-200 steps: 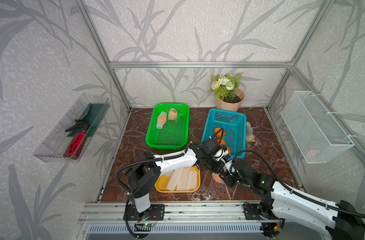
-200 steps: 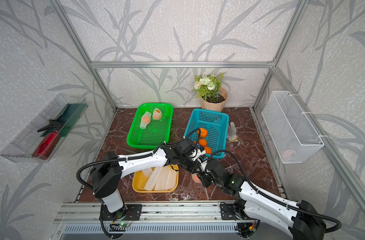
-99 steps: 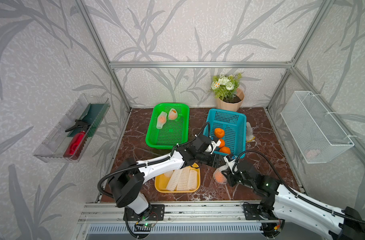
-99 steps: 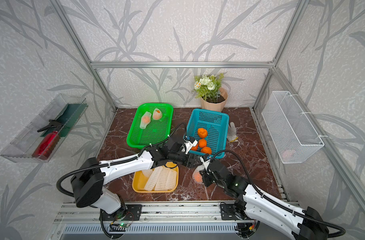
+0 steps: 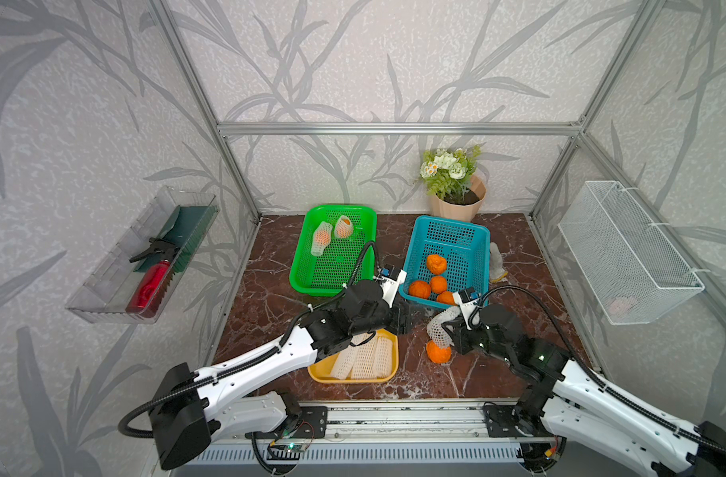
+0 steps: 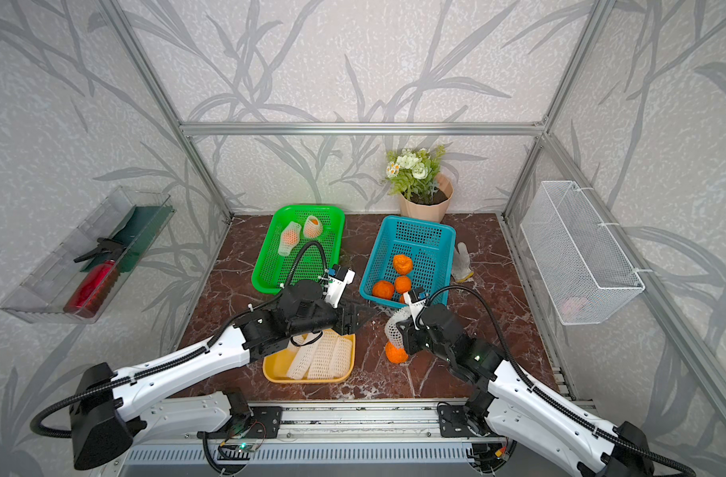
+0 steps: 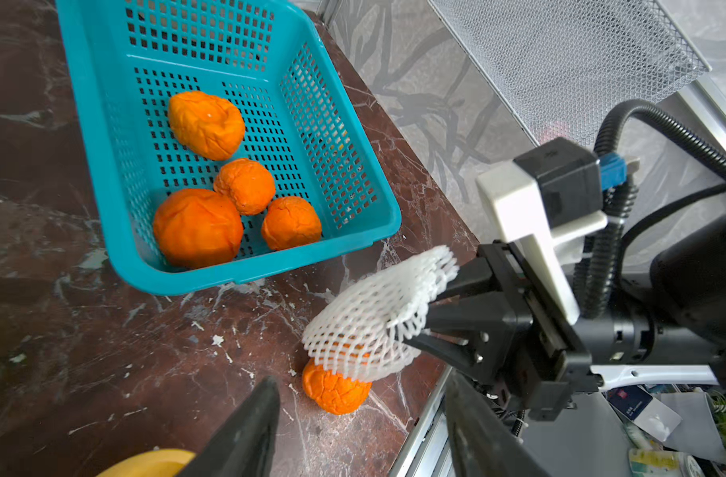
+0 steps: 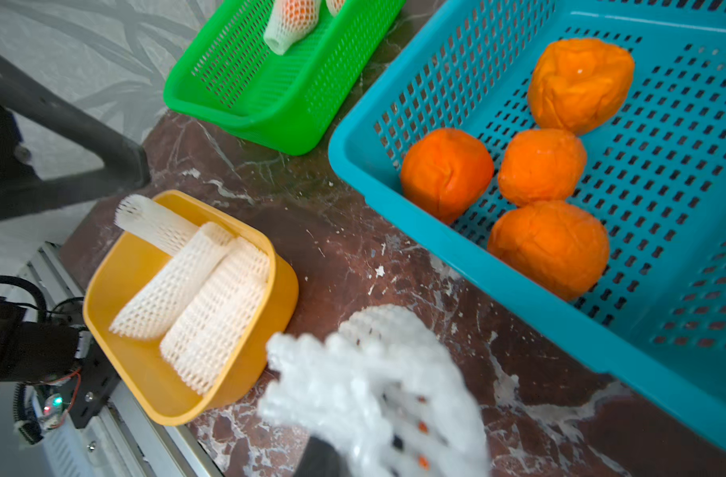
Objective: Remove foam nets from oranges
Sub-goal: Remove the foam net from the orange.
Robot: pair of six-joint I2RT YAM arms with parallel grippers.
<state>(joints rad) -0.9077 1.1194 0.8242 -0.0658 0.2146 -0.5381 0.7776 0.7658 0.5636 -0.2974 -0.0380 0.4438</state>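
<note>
- Oranges (image 5: 435, 285): you see four bare in the blue basket (image 5: 452, 219), three nets (image 5: 363, 357) in the tray (image 5: 353, 378), two netted in the green basket (image 5: 336, 208).
- Your right gripper (image 5: 450, 330) pinches another net (image 7: 373, 314); its orange (image 7: 336, 390) hangs half out below, at the table (image 5: 270, 297).
- Your left gripper (image 5: 403, 319) gapes empty, near that orange.

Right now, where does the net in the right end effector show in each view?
In a top view: foam net, just in front of the teal basket.
In a top view: same spot.
Left wrist: beside the basket's near corner.
Right wrist: blurred, closest to the lens.
Landmark: the teal basket.
</note>
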